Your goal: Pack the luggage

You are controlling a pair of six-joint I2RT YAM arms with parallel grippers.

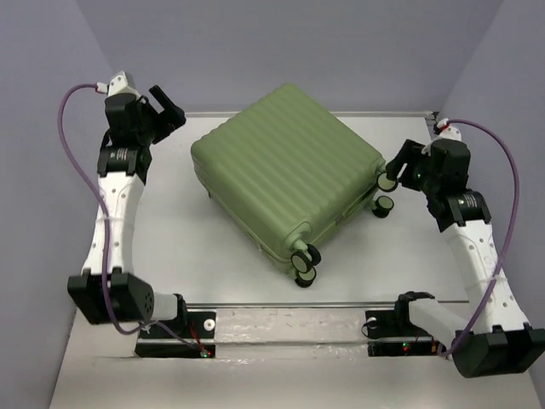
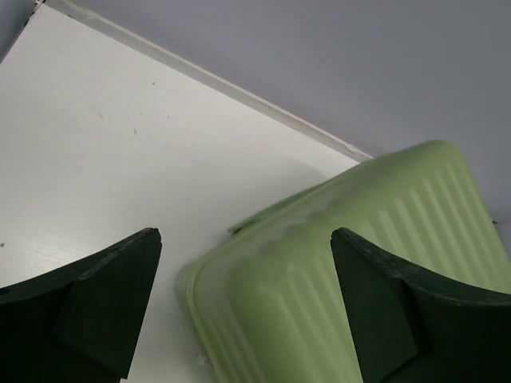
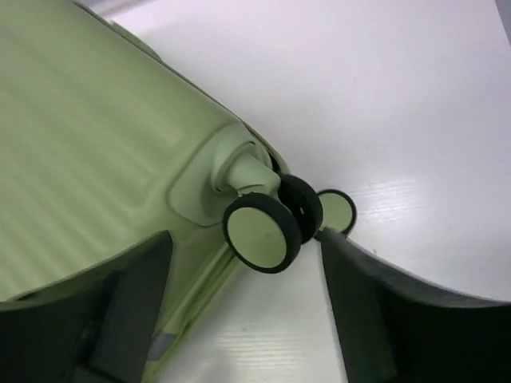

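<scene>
**Item 1, nearest:** white bench [image 1: 170,247], carrying all below.

**Item 2:** large light-green ribbed hard-shell suitcase [image 1: 285,166], the luggage. Lies flat mid-bench, set diagonally, shell closed, small black wheels [image 1: 304,264] at its near corner.

**Item 3:** right fingers [image 3: 375,303], spread wide, grasping nothing, straddling a caster [image 3: 262,231] at the case's right corner.

**Item 4, farthest:** left fingers [image 2: 104,295], released, poised above the far-left corner.

**Handling note:** packing likely needs the lid raised first. Work at the seam between the shells, not the swivelling casters, and brace the opposite corner so the case cannot slide
</scene>
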